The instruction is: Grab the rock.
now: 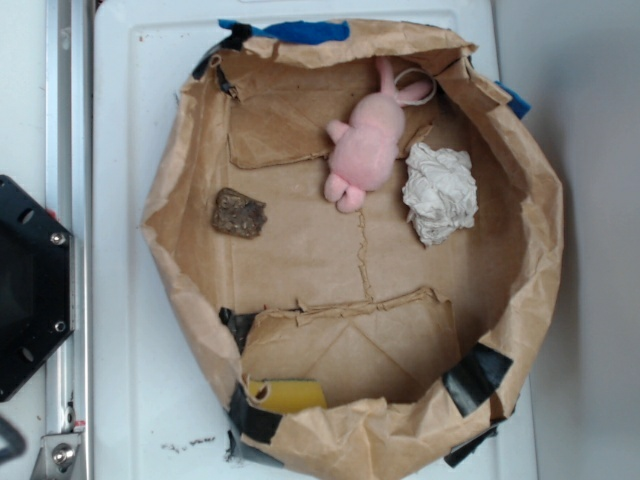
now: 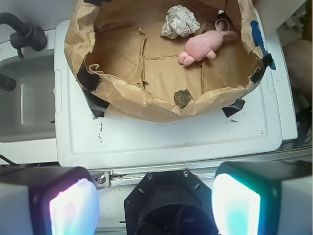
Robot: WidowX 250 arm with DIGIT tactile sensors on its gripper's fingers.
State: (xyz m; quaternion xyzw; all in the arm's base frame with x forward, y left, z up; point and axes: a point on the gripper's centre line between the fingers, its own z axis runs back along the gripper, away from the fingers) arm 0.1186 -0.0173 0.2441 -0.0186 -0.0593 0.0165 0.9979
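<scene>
The rock [image 1: 239,213] is a small dark brown speckled chunk lying on the left part of the paper bag's floor; in the wrist view the rock [image 2: 183,97] sits just behind the bag's near wall. My gripper [image 2: 155,205] shows only in the wrist view, at the bottom. Its two glowing pads [image 2: 73,208] stand wide apart with nothing between them, above the black robot base and well short of the bag. The exterior view shows no gripper.
A cut-down brown paper bag [image 1: 180,300] forms a walled tray on a white surface [image 1: 130,100]. Inside lie a pink plush bunny [image 1: 366,145] and a crumpled white paper wad [image 1: 440,192]. The black robot base [image 1: 25,285] sits left. A sink [image 2: 27,103] lies beside the bag.
</scene>
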